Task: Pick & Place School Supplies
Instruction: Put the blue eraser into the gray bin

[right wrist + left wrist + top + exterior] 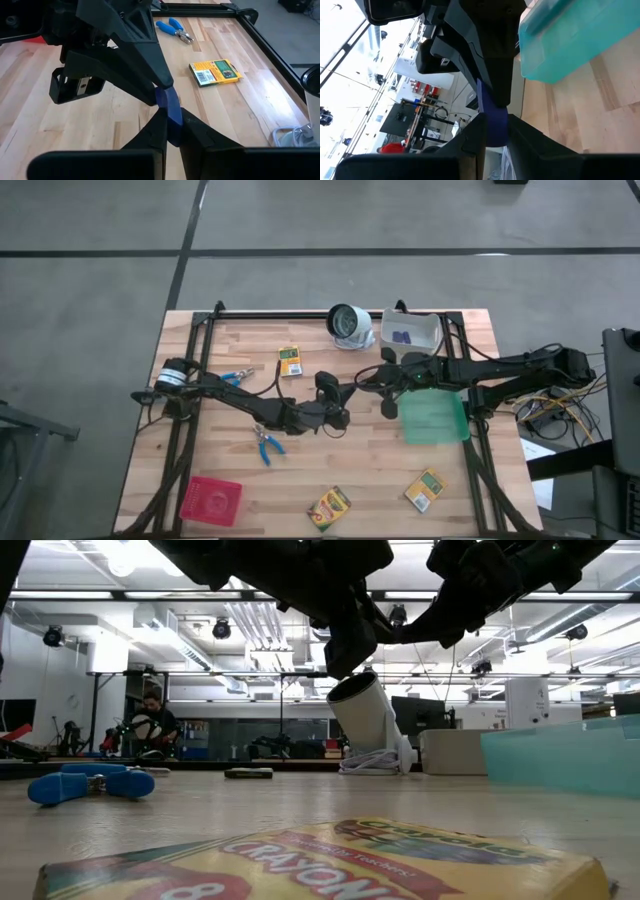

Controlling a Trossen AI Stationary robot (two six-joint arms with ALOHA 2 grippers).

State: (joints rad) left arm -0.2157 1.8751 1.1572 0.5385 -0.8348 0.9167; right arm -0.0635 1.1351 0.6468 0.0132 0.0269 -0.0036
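Above the wooden table (pixel 300 470), both pincers clamped one purple piece (pixel 169 107): left pincer (pixel 159 90), right pincer (pixel 172 131). Crayon boxes (pixel 290 361) lay scattered; a workshop stretched behind.

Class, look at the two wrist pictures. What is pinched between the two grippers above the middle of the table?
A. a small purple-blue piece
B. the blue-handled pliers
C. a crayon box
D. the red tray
A: both wrist views show the left gripper and right gripper meeting on the small purple-blue piece.
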